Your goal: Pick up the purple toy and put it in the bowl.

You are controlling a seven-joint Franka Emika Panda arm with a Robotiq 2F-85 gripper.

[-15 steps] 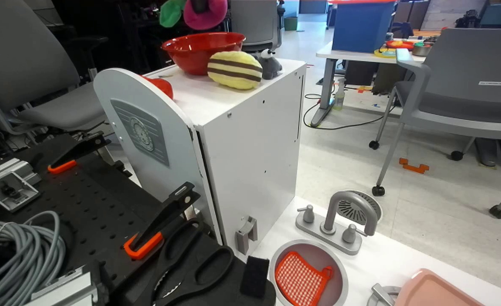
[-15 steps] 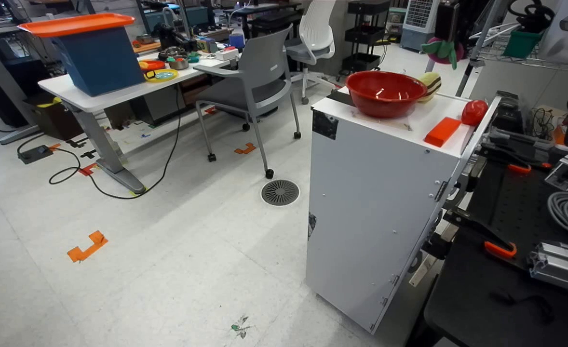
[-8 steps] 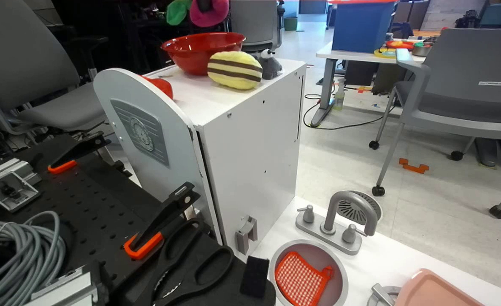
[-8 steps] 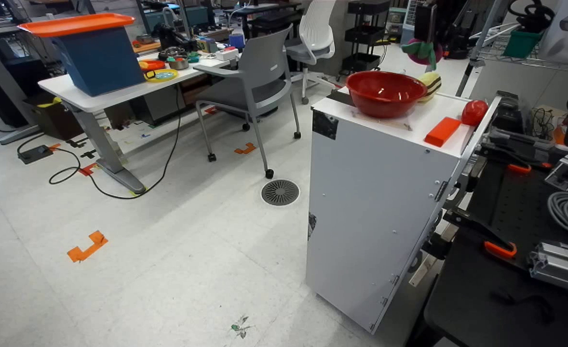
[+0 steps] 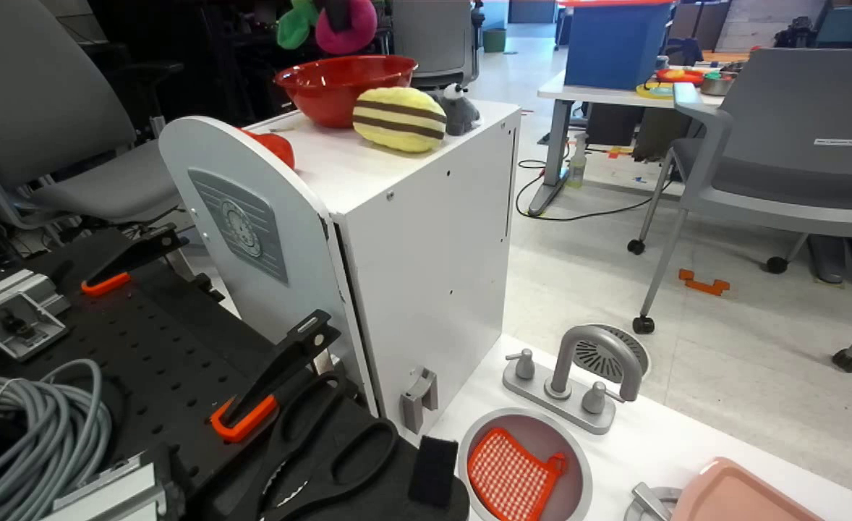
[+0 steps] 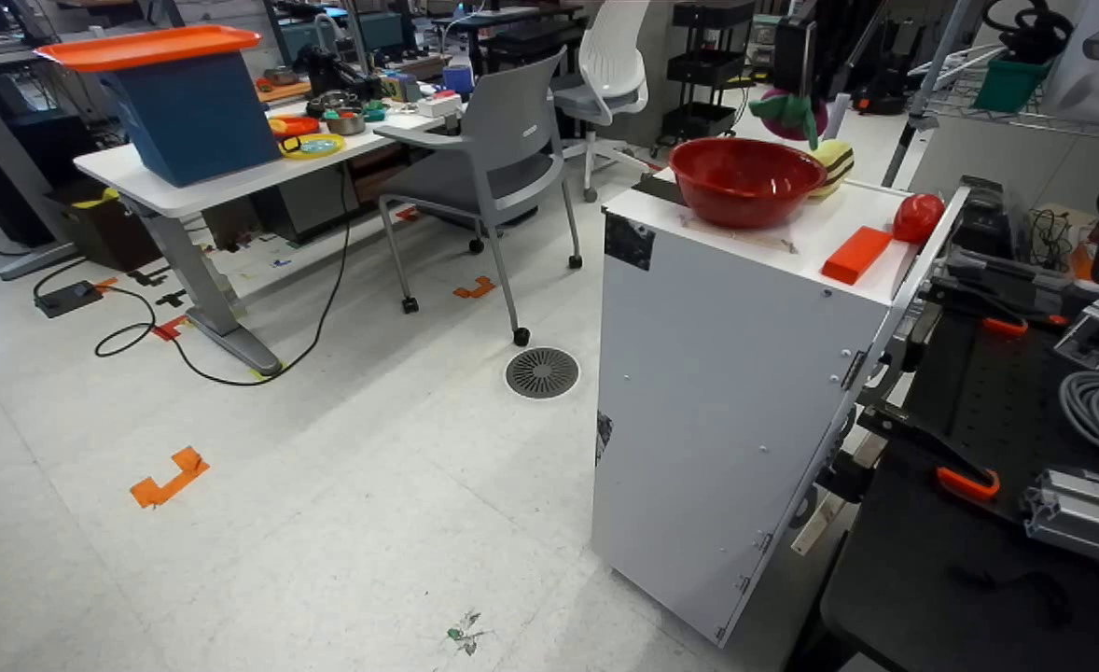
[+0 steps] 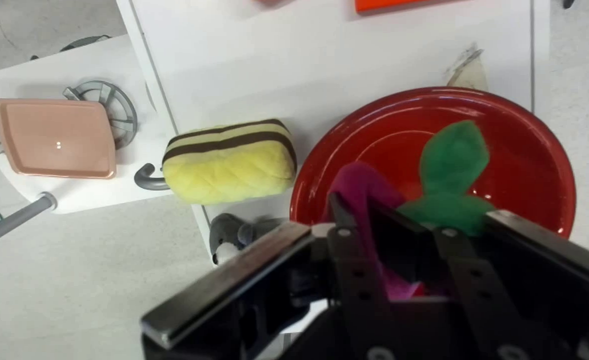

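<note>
The purple toy, a magenta ball with green leaves, hangs in the air in both exterior views point(image 5: 350, 32) point(image 6: 780, 96) and the wrist view point(image 7: 359, 182). My gripper point(image 7: 358, 207) is shut on a fold of it. The glossy red bowl stands on the white cabinet in both exterior views point(image 5: 346, 90) point(image 6: 745, 182) and the wrist view point(image 7: 529, 160). In an exterior view the toy is just above the bowl's rim. In the wrist view the toy and its leaves overlap the bowl. The toy's underside is hidden from the wrist view.
A yellow striped toy point(image 5: 399, 119) sits beside the bowl, with a grey toy point(image 5: 460, 112) behind it. A red toy point(image 6: 918, 217) and an orange-red block point(image 6: 855, 255) lie near the cabinet's upright panel point(image 5: 252, 210). A faucet point(image 5: 563, 362) stands below.
My gripper has carried the purple toy leftward toward the bowl in an exterior view, and it is now a little lower. The bowl and the other toys have not moved.
</note>
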